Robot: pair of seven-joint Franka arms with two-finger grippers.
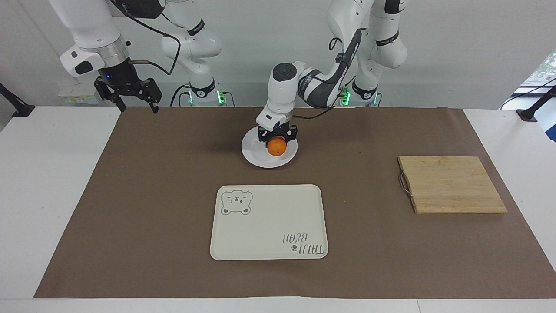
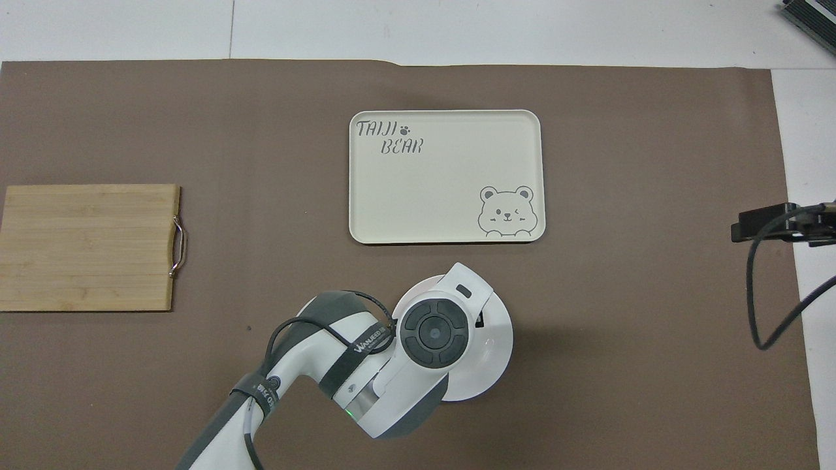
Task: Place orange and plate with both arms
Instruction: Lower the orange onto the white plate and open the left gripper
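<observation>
A white table (image 1: 52, 195) fills most of the facing view, and a brown mat (image 1: 152, 182) covers its middle. On the mat, the white plate (image 1: 254, 158) sits just above centre. The cream tray (image 1: 269, 221) with a bear drawing lies below it, apart. A wooden cutting board (image 1: 451, 184) lies at right of centre.
</observation>
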